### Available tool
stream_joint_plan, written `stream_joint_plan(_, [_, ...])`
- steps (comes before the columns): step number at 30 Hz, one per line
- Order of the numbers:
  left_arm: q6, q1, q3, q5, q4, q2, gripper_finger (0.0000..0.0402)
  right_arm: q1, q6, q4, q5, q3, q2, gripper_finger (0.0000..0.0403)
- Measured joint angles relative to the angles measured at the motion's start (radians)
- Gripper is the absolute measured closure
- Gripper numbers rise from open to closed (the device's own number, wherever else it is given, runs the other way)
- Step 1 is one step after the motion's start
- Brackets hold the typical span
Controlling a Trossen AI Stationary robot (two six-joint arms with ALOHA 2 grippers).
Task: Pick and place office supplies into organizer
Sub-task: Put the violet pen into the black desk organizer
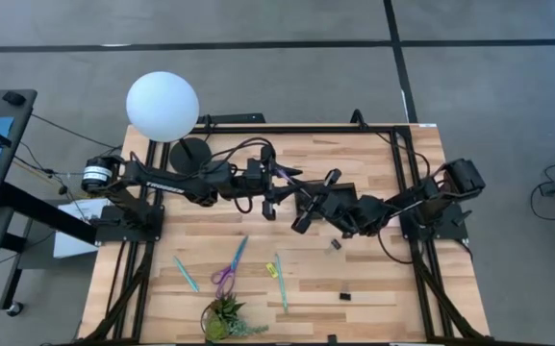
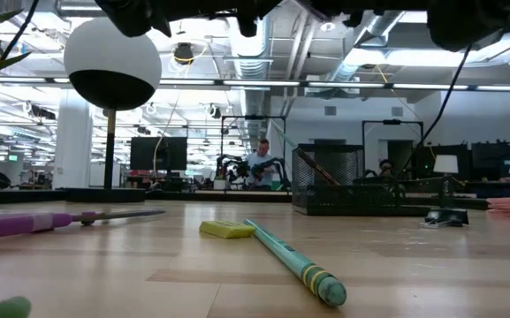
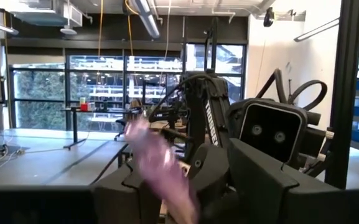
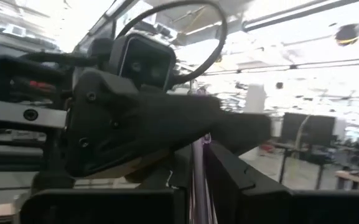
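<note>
- Pale wood tabletop has open room along its near edge; the white globe lamp crowds the far left corner.
- Loose supplies lie near-left: thin teal pen, purple-handled scissors, small yellow piece.
- Left gripper hangs mid-table beside the thin pink pen; its grip I cannot tell.
- Right gripper is clamped on that pen, apparently carrying it.
- Next: hand it over to the left gripper, the right letting go.
</note>
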Motion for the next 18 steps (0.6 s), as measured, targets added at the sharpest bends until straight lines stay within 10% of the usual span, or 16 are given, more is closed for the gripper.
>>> stream_joint_plan(18, [-0.003,0.0,0.0,0.033,0.05,0.0,0.031,0.014,-0.041,0.055,0.012,0.0,0.0,0.0373])
